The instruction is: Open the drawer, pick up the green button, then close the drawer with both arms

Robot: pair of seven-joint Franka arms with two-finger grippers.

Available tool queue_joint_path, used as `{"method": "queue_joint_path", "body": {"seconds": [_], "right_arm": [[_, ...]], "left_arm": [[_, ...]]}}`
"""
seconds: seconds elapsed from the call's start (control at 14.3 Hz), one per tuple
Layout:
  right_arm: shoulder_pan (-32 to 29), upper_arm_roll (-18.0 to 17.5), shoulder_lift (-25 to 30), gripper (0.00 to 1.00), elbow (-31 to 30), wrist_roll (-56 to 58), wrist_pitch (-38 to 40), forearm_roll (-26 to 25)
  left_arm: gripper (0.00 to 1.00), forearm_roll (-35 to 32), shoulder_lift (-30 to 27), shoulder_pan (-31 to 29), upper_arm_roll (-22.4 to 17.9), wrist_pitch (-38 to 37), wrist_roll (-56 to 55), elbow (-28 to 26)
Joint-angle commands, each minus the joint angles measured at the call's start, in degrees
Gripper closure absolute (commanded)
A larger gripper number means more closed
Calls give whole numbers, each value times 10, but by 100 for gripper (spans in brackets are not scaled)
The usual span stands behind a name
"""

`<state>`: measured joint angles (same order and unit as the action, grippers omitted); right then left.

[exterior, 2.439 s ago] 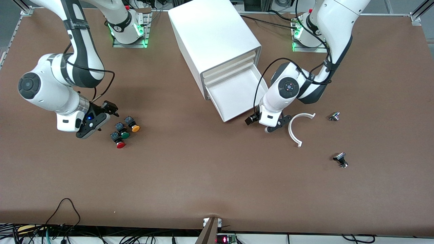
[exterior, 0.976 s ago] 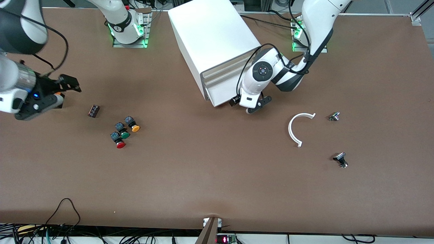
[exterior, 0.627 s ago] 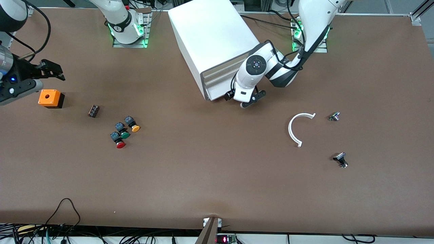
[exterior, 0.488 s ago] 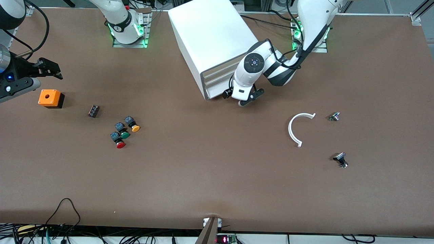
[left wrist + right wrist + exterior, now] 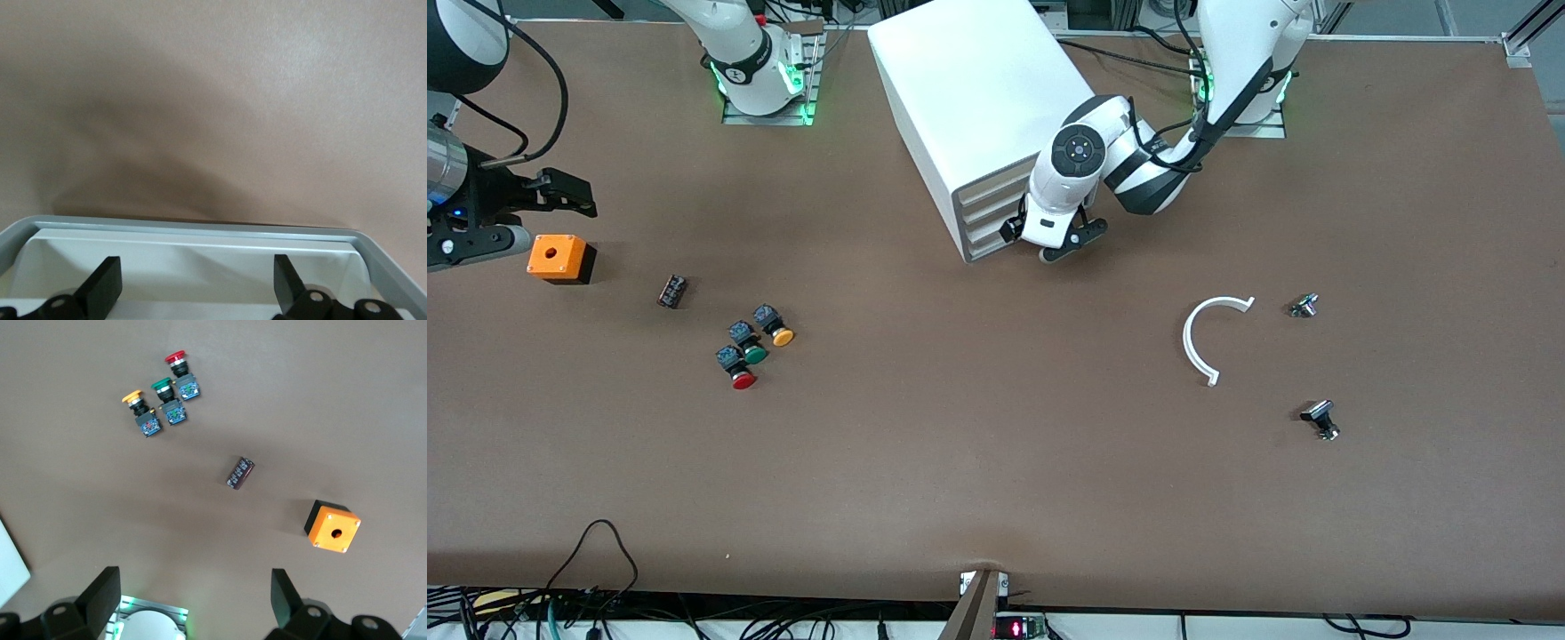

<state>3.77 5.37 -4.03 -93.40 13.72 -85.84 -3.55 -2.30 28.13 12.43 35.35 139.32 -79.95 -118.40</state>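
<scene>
The white cabinet (image 5: 987,98) stands near the arms' bases, and its lowest drawer (image 5: 989,246) sits flush with the drawers above. My left gripper (image 5: 1047,243) is open right at that drawer's front; the left wrist view shows the drawer's white face (image 5: 200,257) between my fingertips (image 5: 103,285). The green-capped button (image 5: 753,353) lies on the table between a red-capped one (image 5: 741,377) and a yellow-orange one (image 5: 780,335). My right gripper (image 5: 547,191) hangs open and empty at the right arm's end of the table. From its wrist view the green button (image 5: 162,387) lies well away from that gripper (image 5: 193,600).
An orange box (image 5: 560,258) sits under the right gripper, a small dark component (image 5: 672,291) between it and the buttons. Toward the left arm's end lie a white curved piece (image 5: 1199,342) and two small metal parts (image 5: 1304,305) (image 5: 1320,420).
The left gripper moved toward the cabinet and the open drawer slid in until flush. The right gripper moved away from the buttons to the table's end near the orange box.
</scene>
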Motion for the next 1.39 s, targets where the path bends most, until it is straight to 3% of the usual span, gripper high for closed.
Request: {"method": "queue_joint_path", "body": {"seconds": [0.0, 0.21, 0.49, 1.05, 1.32], "right_arm": [[-8, -8, 2, 0, 11, -24, 9, -5], [-10, 6, 2, 0, 23, -43, 3, -1], [-11, 23, 2, 0, 38, -68, 7, -1], [-18, 27, 2, 0, 47, -138, 6, 35], [-18, 27, 2, 0, 50, -139, 2, 35]], "left_arm": [[0, -12, -25, -8, -5, -6, -7, -3], [0, -12, -31, -28, -40, -10, 46, 32], [0, -9, -41, -57, -99, -85, 192, 90], [0, -4, -168, -158, -141, -224, 419, 118], [0, -4, -195, -161, -193, -384, 529, 206]]}}
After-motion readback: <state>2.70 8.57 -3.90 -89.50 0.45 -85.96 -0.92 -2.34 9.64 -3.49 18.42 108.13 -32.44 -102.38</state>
